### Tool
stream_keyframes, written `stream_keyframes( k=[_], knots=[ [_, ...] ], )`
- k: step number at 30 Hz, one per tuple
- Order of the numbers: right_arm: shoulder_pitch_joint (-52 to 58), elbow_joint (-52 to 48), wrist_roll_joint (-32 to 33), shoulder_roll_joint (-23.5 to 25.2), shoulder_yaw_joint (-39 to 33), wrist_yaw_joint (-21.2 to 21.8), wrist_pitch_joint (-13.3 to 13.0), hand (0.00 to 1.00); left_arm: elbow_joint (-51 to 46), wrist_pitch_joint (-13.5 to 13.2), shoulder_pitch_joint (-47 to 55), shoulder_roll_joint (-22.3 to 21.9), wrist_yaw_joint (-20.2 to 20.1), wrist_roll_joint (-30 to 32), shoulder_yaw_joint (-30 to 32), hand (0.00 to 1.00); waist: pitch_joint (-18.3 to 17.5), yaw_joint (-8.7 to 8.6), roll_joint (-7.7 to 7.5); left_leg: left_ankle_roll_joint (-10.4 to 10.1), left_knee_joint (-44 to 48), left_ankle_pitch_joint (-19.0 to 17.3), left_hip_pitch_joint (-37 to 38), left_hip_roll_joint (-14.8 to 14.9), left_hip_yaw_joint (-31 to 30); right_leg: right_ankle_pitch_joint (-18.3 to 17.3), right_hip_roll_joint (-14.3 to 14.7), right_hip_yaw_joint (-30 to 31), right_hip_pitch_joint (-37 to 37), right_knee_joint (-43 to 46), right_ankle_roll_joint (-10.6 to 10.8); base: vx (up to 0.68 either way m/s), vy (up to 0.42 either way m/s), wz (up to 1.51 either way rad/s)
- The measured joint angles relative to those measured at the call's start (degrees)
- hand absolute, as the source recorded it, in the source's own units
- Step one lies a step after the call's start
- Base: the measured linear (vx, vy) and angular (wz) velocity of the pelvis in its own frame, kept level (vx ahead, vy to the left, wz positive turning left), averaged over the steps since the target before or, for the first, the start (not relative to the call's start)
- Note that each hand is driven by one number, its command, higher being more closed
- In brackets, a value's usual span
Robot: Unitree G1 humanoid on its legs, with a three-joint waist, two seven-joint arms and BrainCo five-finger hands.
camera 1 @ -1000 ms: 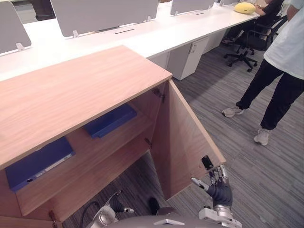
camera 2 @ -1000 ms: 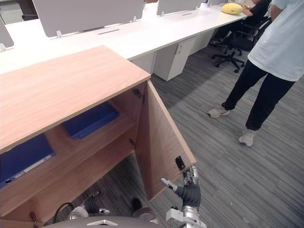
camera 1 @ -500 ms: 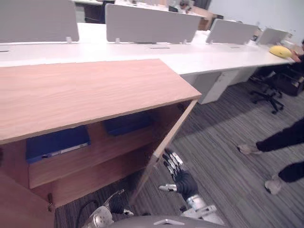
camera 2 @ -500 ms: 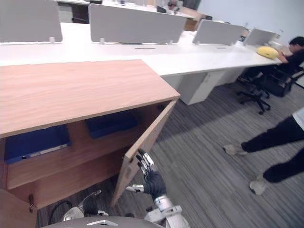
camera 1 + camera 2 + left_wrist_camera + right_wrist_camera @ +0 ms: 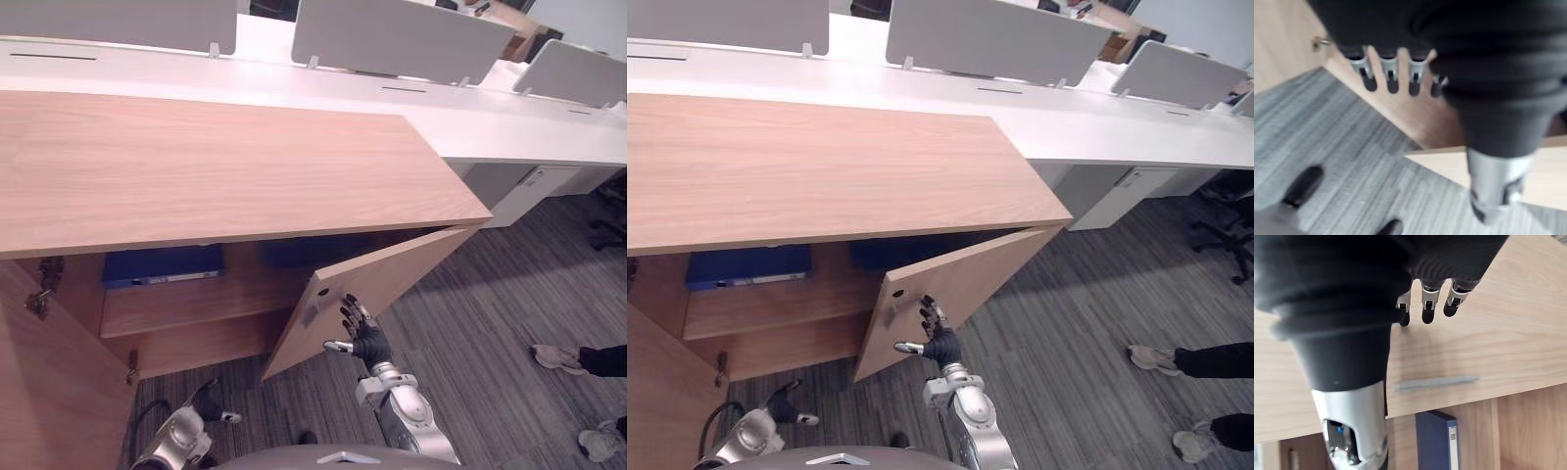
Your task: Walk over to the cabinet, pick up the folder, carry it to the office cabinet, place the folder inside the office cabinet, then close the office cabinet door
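Note:
The wooden office cabinet stands in front of me. Its right door is swung about halfway shut. My right hand is open, its straight fingers against the door's outer face, close to the grey handle. A blue folder lies flat on the upper shelf, and a second blue folder shows in shadow behind the door. My left hand hangs low over the carpet, open and holding nothing, its fingers loose.
The cabinet's left door stands open at the lower left. Behind the cabinet runs a long white desk with grey dividers. A person's shoes are on the carpet at the right, near a white drawer unit.
The camera has swung leftward. The right door has gone from wide open to about half shut, with my right hand following against its face. The left hand stays low.

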Motion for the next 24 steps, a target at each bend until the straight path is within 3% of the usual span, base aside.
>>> stream_keyframes(
  k=[3, 9, 13, 18, 24],
  knots=[
    [-1.19, 2.79, -1.93, 1.02, -2.34, -2.42, -0.02, 0.0, 0.21, 0.5, 1.53, 0.01, 0.54, -0.1, 2.74, 0.0, 0.27, 0.24, 1.23, 0.28, 0.07, 0.38, -0.42, 0.08, -1.66, 0.7, -0.03, -1.57, 0.26, 0.02, -0.9, 0.01, 0.01, 0.26],
    [-2.31, 6.69, -7.16, 2.17, -4.63, -3.8, -0.07, 0.0, 0.45, 0.86, 2.36, -0.44, 1.68, -2.04, 5.22, 0.0, 0.32, 0.24, 1.27, 0.32, 0.04, 1.52, -1.49, 0.02, -3.33, 0.95, -0.17, -2.84, 0.2, -0.05, -1.02, -0.07, -0.021, 0.13],
    [-2.13, 11.07, -10.91, 2.18, -5.3, -4.25, -0.04, 0.0, 0.5, 0.9, 2.37, -1.21, 2.34, -3.49, 6.99, 0.0, 0.37, 0.08, 1.28, 0.02, -1.72, 3.08, -1.46, -0.34, -3.87, -0.74, -0.43, -2.62, 0.01, -0.23, 0.1, -0.12, -0.055, 0.05],
    [-1.99, 19.34, -15.15, 1.61, -6.75, -4.31, 0.28, 0.0, 0.58, 1.06, 2.51, -2.43, 2.5, -5.28, 8.48, 0.0, 1.24, 0.18, 2.93, -0.66, -1.85, 3.79, -0.35, 0.84, -2.47, -1.72, 0.6, -1.31, 0.21, 0.29, 0.53, -0.1, -0.059, -0.09],
    [-2.27, 27.39, -18.93, 1.09, -6.75, -4.37, 2.07, 0.0, -1.27, 1.49, 4.24, -3.85, 3.54, -8.02, 9.41, 0.0, 1.17, 0.21, 4.32, -1.35, -1.83, 3.39, 0.73, 1.29, 0.63, -0.22, 1.59, 2.76, -0.02, -0.99, 0.66, -0.05, -0.012, -0.29]
  ],
)
